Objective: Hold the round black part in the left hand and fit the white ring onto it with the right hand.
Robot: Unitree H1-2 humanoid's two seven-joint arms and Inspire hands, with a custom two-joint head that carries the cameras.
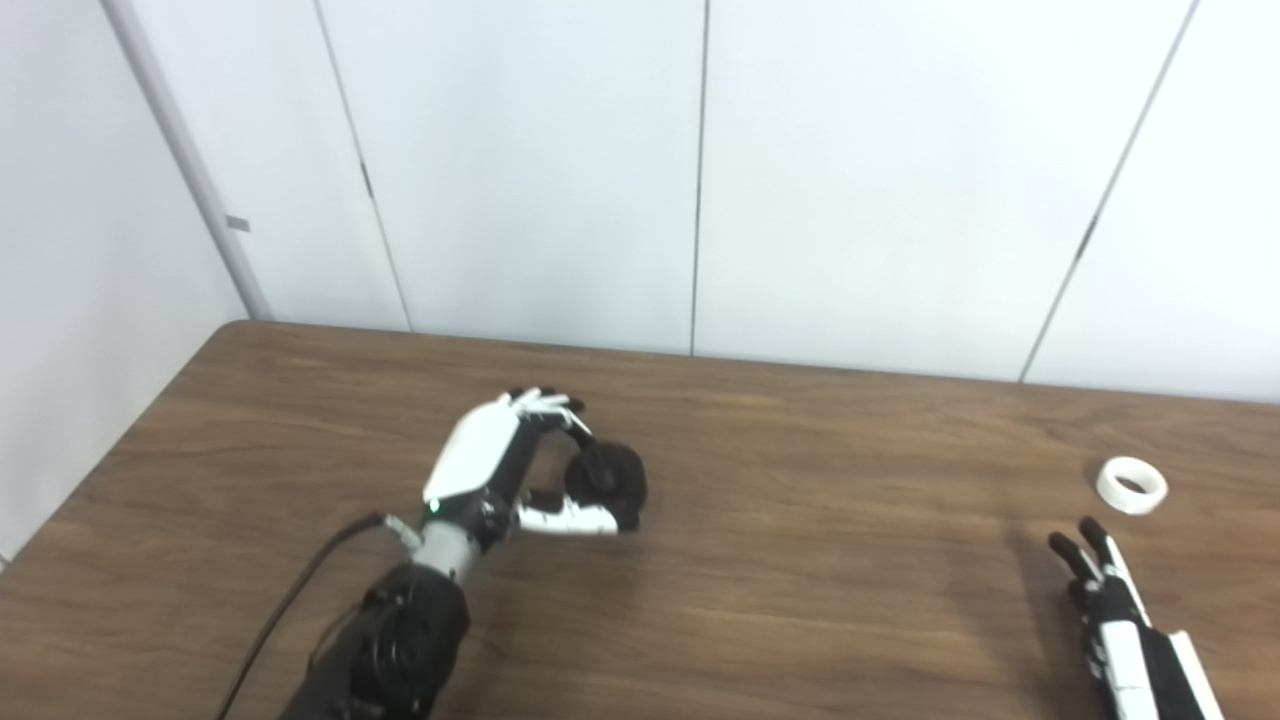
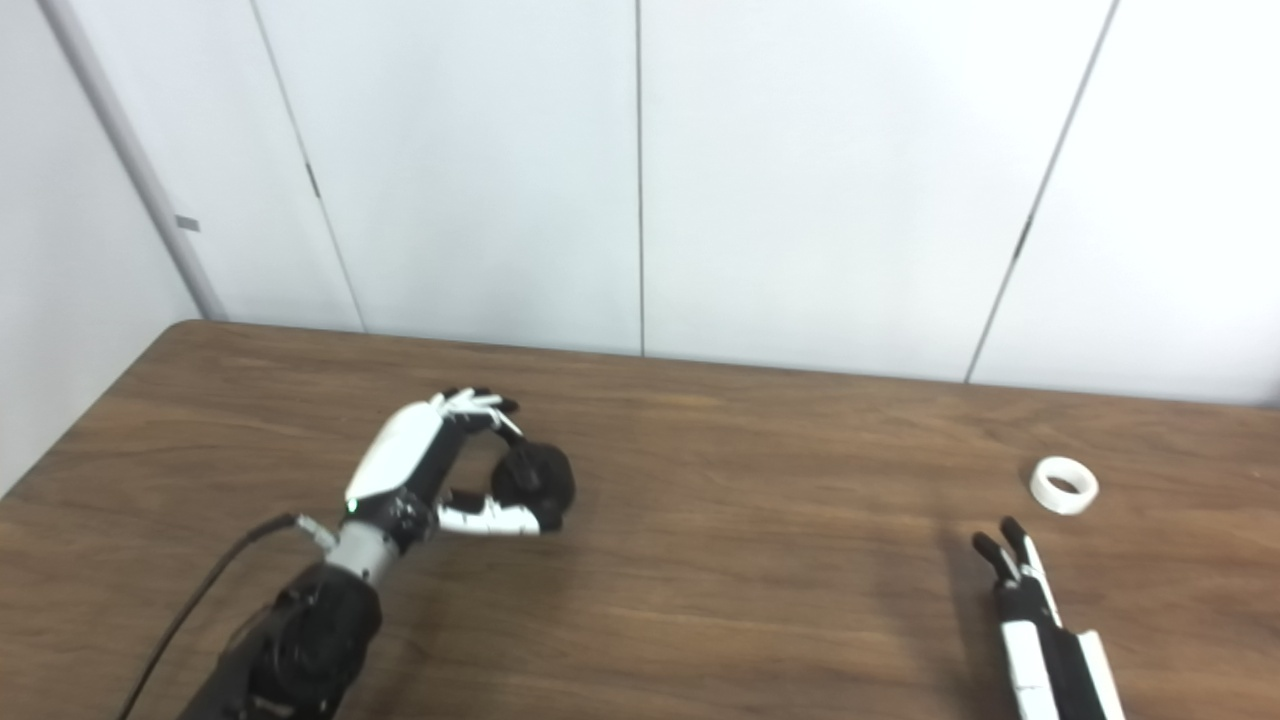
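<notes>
The round black part [image 1: 612, 483] is held up over the table's left-centre, with my left hand [image 1: 510, 462] closed around it, fingers curled over its top and thumb under its near side. The white ring [image 1: 1131, 484] lies flat on the table at the far right. My right hand [image 1: 1110, 600] comes in at the bottom right, a short way in front of the ring, fingers straight and pointing toward it, holding nothing. Its palm is partly cut off by the picture's edge.
The brown wooden table [image 1: 820, 560] runs to a white panelled wall [image 1: 700, 170] at the back. A black cable [image 1: 290, 600] trails from my left forearm toward the bottom left corner.
</notes>
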